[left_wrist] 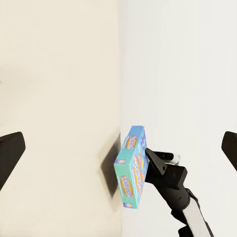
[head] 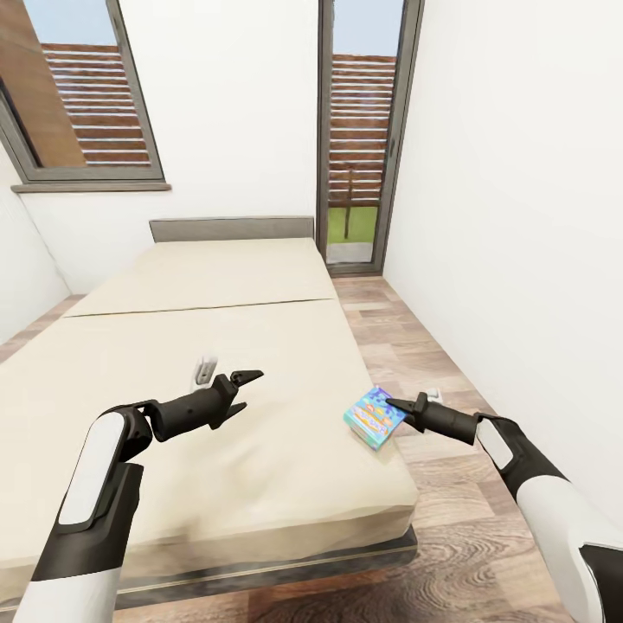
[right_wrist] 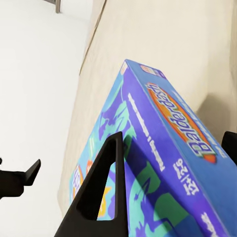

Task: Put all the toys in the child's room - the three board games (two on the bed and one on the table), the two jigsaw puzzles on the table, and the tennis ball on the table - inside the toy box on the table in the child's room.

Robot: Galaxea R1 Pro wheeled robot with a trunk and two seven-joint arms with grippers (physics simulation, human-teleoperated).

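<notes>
Blue board game (head: 375,416) tilted up at the bed (head: 216,346) edge nearest the wall, long axis running toward the right claw (head: 394,404), pinched between its fingers (right_wrist: 101,192). Left claw (head: 248,389) spread wide and empty above mid-mattress, well apart from the box. Right arm plainly nearer.

A blue and teal board game (right_wrist: 168,163) sits between the right pincer's (right_wrist: 168,192) dark fingers (right_wrist: 101,197), tilted. Behind it lies the beige bed (right_wrist: 163,54).
</notes>
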